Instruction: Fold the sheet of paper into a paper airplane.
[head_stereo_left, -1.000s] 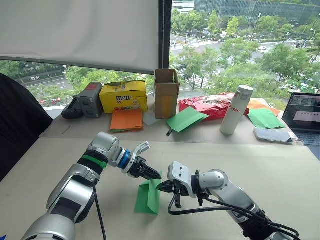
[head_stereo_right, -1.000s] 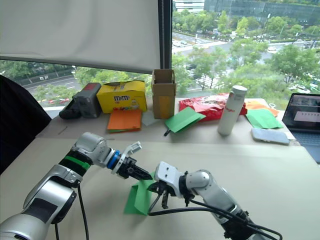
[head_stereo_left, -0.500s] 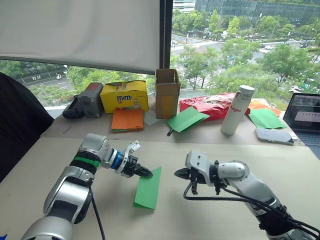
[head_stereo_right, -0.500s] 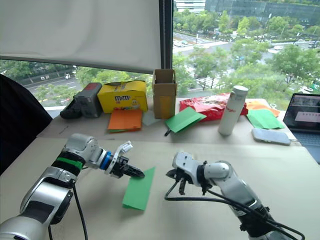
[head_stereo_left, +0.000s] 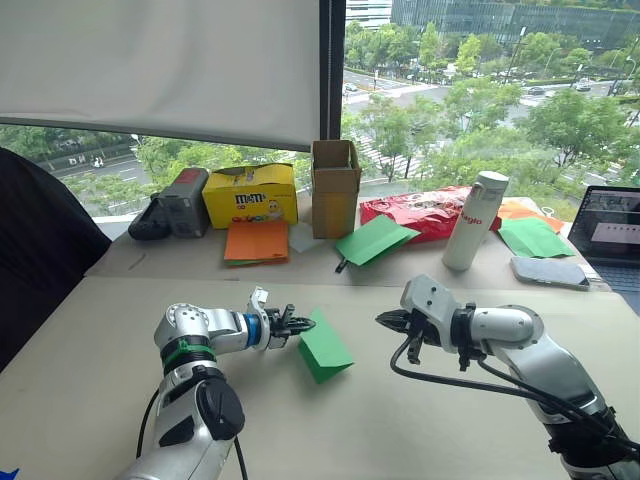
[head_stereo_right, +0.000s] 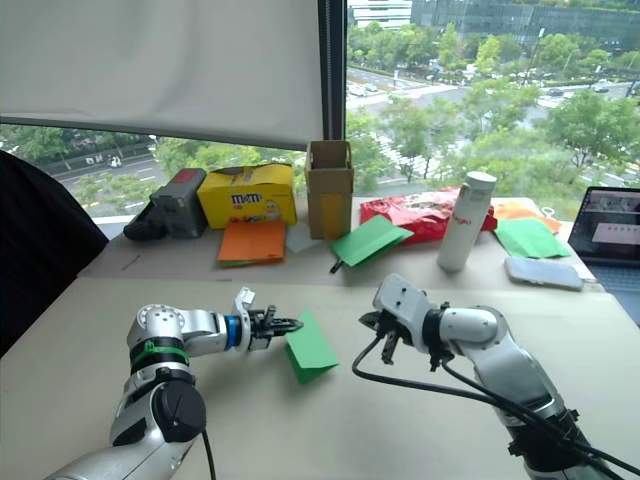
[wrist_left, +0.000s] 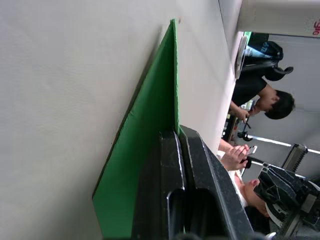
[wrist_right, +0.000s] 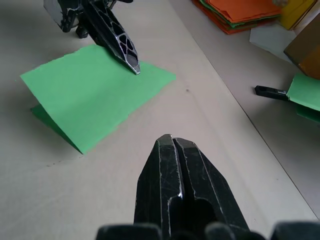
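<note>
The sheet of paper (head_stereo_left: 325, 350) is bright green and folded in two, resting on the tan table (head_stereo_left: 450, 420) with its upper layer slightly raised. My left gripper (head_stereo_left: 305, 324) is shut on the sheet's far-left edge; in the left wrist view its black fingers (wrist_left: 172, 165) pinch the green edge (wrist_left: 145, 120). My right gripper (head_stereo_left: 385, 320) hovers to the right of the sheet, apart from it, shut on nothing. The right wrist view looks past its shut fingertips (wrist_right: 172, 142) at the folded sheet (wrist_right: 95, 97). The paper airplane is out of view.
Along the far table edge stand orange paper sheets (head_stereo_left: 255, 240), a yellow box (head_stereo_left: 250, 195), a cardboard box (head_stereo_left: 335, 187), spare green sheets (head_stereo_left: 372, 238), a red bag (head_stereo_left: 415, 212) and a white bottle (head_stereo_left: 475, 218). A phone (head_stereo_left: 545, 270) and laptop (head_stereo_left: 610, 230) sit far right.
My right gripper has let go of the sheet and drawn back to the right. My left gripper has carried the sheet farther away and turned it, so it lies flatter.
</note>
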